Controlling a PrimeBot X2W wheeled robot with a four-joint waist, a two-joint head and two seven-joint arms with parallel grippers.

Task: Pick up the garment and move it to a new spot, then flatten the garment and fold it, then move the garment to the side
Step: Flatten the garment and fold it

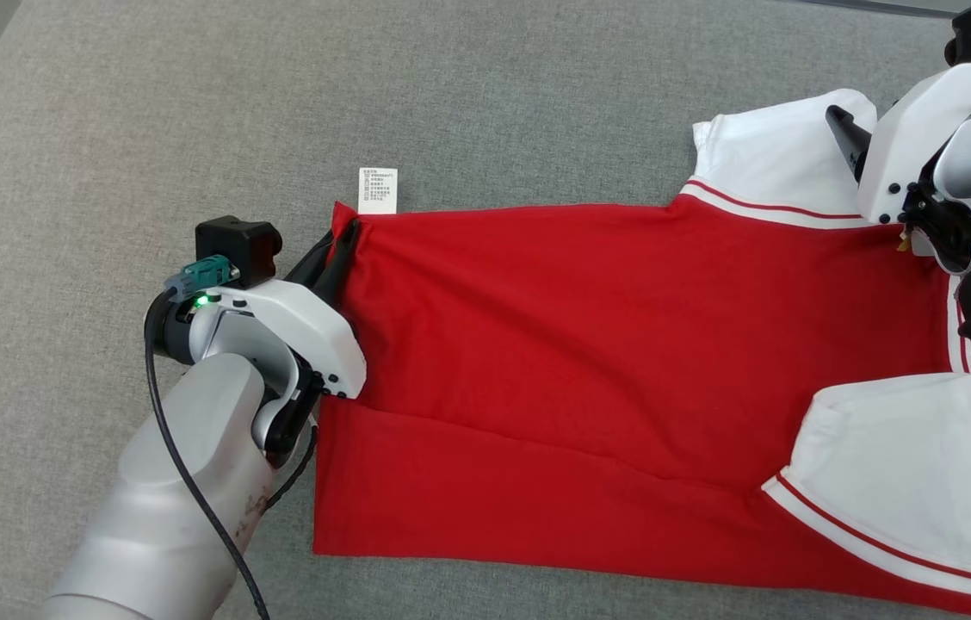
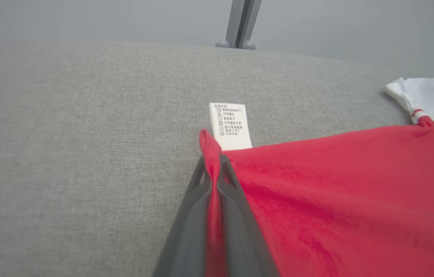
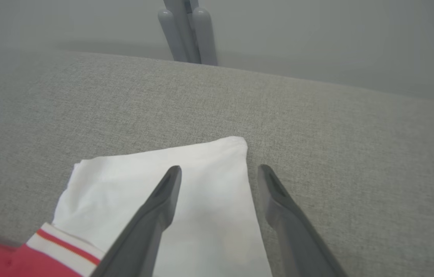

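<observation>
Shirt (image 1: 606,344) is lying on the grey cushion (image 1: 150,112), its long axis running across the robot's front, with the hem toward the left and the white sleeves toward the right. The left gripper (image 2: 213,163) is pinching the far hem corner, fingers clamped on a twist of red cloth just beside the care label (image 2: 230,127). The right gripper (image 3: 219,173) is hovering over the far sleeve (image 3: 124,173) with fingers apart, gripping nothing. The red body is lying mostly smooth, one long crease running near the front edge.
</observation>
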